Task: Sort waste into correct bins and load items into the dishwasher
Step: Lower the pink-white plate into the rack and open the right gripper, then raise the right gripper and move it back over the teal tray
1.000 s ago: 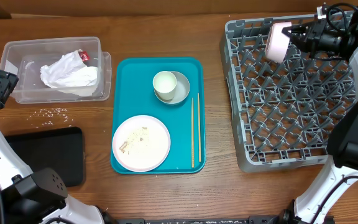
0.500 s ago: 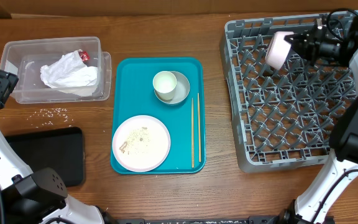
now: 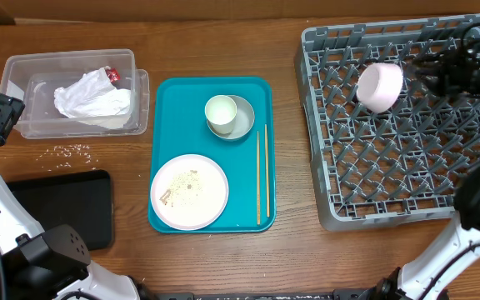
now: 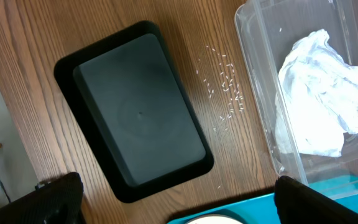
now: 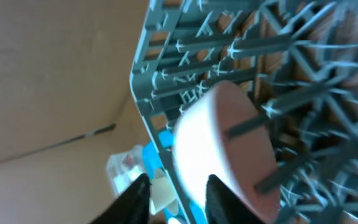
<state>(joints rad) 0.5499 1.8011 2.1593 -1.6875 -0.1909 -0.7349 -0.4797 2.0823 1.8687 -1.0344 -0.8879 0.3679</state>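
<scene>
Your pink bowl sits in the rack, in the far-left part, tipped up on edge among the pegs rather than lying flat. From above, its rim seems to face right, toward your right gripper. The wrist view is too blurred to settle that.

That gripper points left, slanting down, from the rack's far-right corner. The arm comes in over the right edge. Its fingers stand apart with nothing between them, just beside the bowl and clear of it.

Your left gripper hangs over the table's left side, looking straight down. Its fingers are spread wide and empty. Under it lies the black tray, with rice scattered between it and the tub. The napkin lies crumpled inside the tub.

On the teal tray, the chopsticks lie along the right edge, long axis running near to far.
</scene>
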